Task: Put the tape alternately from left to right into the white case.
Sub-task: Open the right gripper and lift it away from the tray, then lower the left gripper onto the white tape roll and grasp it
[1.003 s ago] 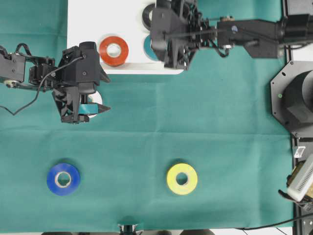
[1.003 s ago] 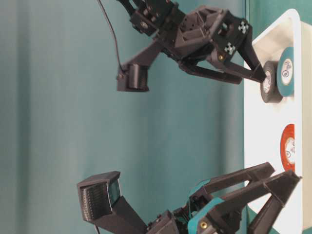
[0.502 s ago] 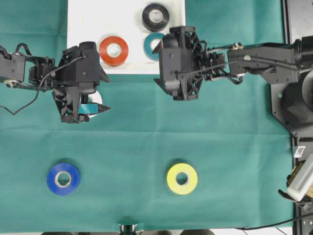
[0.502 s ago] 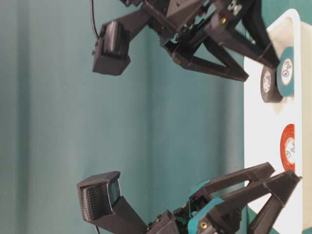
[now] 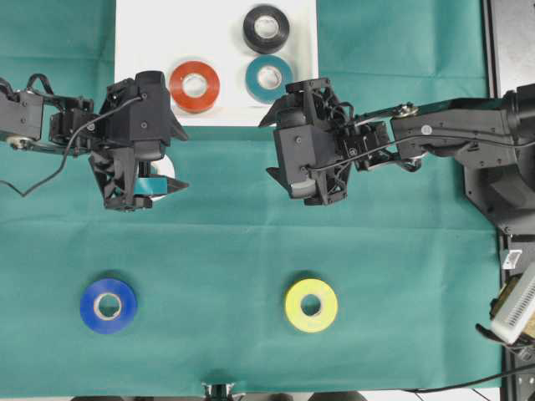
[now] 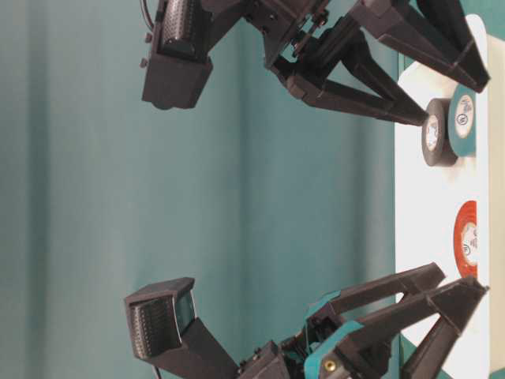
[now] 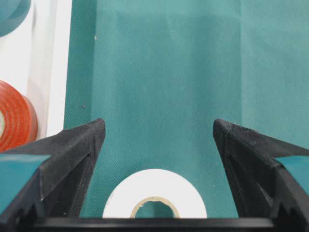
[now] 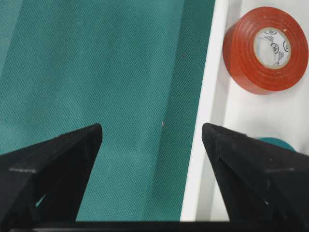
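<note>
Right gripper (image 5: 288, 125) hovers level, jaws apart and empty, just outside the white case (image 5: 138, 33) holding red (image 5: 195, 85), teal (image 5: 269, 78), black rolls (image 5: 266, 28). Left gripper (image 7: 157, 159), jaws apart, hovers above white roll (image 7: 154, 193).

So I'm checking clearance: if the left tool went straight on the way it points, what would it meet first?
Probably the bare green cloth, just beyond the white tape roll.

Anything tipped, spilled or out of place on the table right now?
Nothing stands out. The red-orange, black and teal rolls lie flat in the white case; blue and yellow rolls lie flat on the cloth.
</note>
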{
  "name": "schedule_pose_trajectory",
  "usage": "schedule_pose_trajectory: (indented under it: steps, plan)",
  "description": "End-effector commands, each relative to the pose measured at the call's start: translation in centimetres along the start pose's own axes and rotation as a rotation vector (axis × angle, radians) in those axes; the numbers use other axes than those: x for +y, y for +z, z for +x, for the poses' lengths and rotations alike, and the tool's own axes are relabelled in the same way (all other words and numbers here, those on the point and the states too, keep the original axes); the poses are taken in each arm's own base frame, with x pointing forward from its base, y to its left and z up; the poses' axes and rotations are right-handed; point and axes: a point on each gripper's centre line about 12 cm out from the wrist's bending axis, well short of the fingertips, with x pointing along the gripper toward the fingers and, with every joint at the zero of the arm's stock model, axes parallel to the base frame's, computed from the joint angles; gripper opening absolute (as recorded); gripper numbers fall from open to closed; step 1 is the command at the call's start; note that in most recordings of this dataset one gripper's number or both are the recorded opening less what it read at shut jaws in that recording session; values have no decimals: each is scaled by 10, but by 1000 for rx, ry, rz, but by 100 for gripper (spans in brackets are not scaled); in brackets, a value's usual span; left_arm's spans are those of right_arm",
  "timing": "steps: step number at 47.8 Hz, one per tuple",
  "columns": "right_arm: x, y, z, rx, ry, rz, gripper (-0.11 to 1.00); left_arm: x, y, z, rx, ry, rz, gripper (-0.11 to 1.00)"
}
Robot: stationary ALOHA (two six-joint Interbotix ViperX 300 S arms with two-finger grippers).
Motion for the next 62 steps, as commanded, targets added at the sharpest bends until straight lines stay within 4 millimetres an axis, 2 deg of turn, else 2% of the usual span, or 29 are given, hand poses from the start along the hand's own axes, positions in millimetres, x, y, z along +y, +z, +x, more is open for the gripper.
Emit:
schedule_pose_trajectory:
  steps: [1, 17, 43, 62]
  plan:
    - [-1, 10, -8, -39, 1, 4, 81, -4, 11, -6, -38, -9, 4, 94]
    - [0, 9, -7, -36, 1, 4, 81, -12, 5, -9, 6, -24, 19, 94]
    - [0, 7, -7, -32, 1, 3, 81, -25, -32, -22, 154, -50, 53, 94]
    - [0, 7, -7, -33, 1, 4, 81, -25, -41, -13, 188, -48, 54, 94]
